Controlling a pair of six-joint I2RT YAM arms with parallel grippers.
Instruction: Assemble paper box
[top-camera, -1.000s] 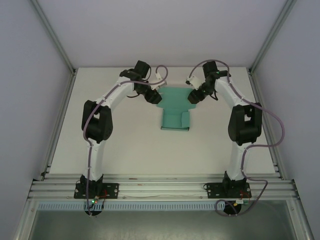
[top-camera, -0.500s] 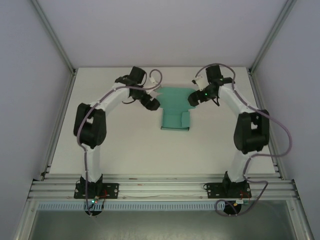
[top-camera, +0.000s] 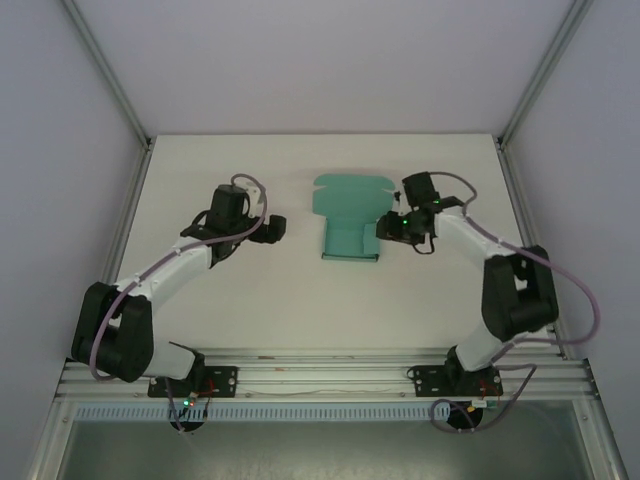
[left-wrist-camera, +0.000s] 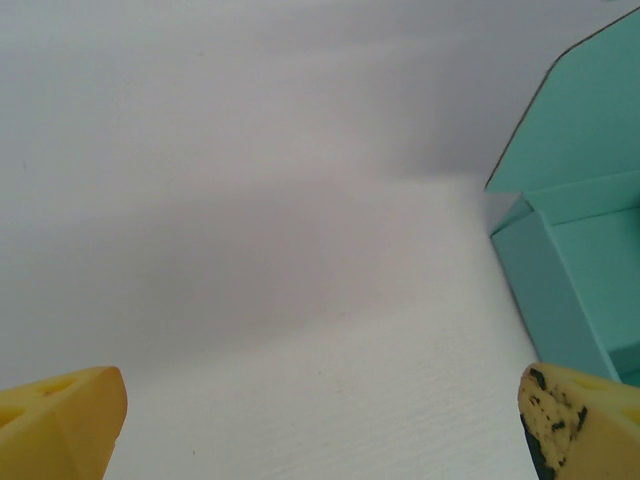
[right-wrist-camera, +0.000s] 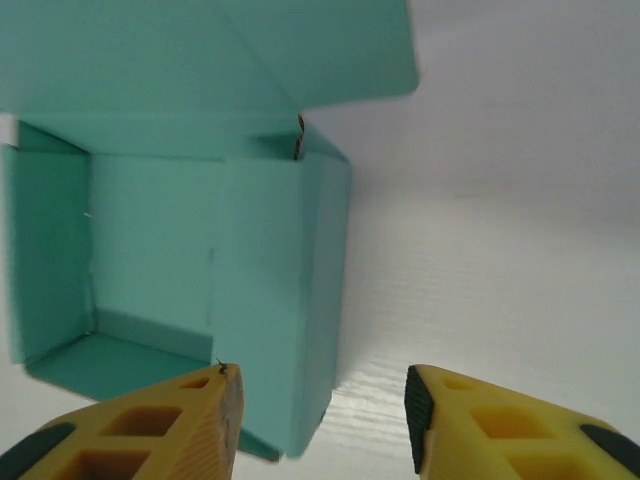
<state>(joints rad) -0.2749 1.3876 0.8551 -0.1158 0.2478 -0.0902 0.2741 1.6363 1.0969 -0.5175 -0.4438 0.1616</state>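
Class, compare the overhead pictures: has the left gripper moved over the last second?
Yes. The left gripper has drawn back from the paper box's far left flap, toward the table's near edge and leftward.

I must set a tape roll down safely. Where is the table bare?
Free: the near strip of table between box and arm bases, and both far corners. Crowded: around the box, with the left tool to its left and the right tool at its right wall.
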